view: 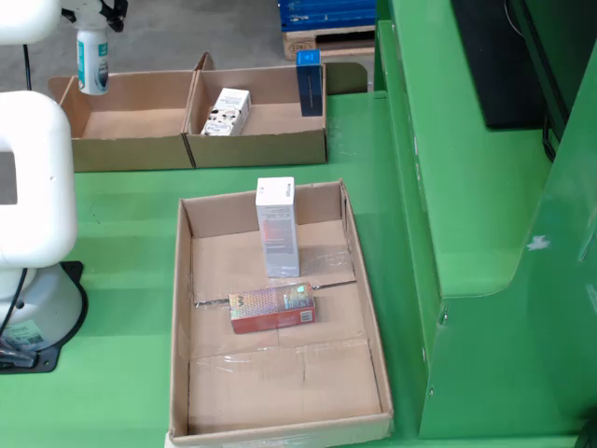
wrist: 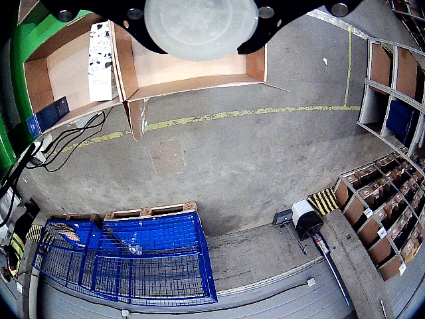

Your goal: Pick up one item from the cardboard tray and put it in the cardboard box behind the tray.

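Gripper: a black-fingered head (view: 93, 19) at the top left of the still view, above the left compartment of the far box; whether it grips I cannot tell
Held item: a white and blue tube-shaped item (view: 92, 62) hangs upright right under the head, above the box floor
Far box: two-compartment cardboard box (view: 131, 154) behind the tray; the right compartment holds a white printed carton (view: 227, 111) lying flat and a dark blue box (view: 311, 82) standing at the back right
Tray: cardboard tray (view: 368, 308) on the green table (view: 121, 233); inside, a white carton (view: 278, 227) stands upright and a red and silver carton (view: 272, 309) lies in front of it, just beside
Gripper camera: a round grey disc (wrist: 199, 26) fills the top, the box (wrist: 199, 73) below it
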{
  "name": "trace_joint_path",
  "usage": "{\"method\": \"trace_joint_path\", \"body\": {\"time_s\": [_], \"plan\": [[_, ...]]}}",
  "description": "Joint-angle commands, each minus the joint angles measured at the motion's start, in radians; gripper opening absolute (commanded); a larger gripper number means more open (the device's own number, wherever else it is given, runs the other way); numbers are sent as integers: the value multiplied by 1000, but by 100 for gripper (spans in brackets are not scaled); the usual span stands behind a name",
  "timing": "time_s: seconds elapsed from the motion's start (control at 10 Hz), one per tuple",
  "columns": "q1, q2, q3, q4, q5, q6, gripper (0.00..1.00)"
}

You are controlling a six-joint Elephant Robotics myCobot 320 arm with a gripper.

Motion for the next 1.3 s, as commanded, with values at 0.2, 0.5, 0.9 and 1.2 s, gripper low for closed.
{"method": "trace_joint_path", "body": {"time_s": [0.2,0.5,0.9,1.2], "plan": [[-176,-70,26,-35,143,-125,0],[-215,-153,26,36,162,-153,0],[-253,-266,26,92,215,-178,0],[-268,-372,26,243,195,-182,0]]}}
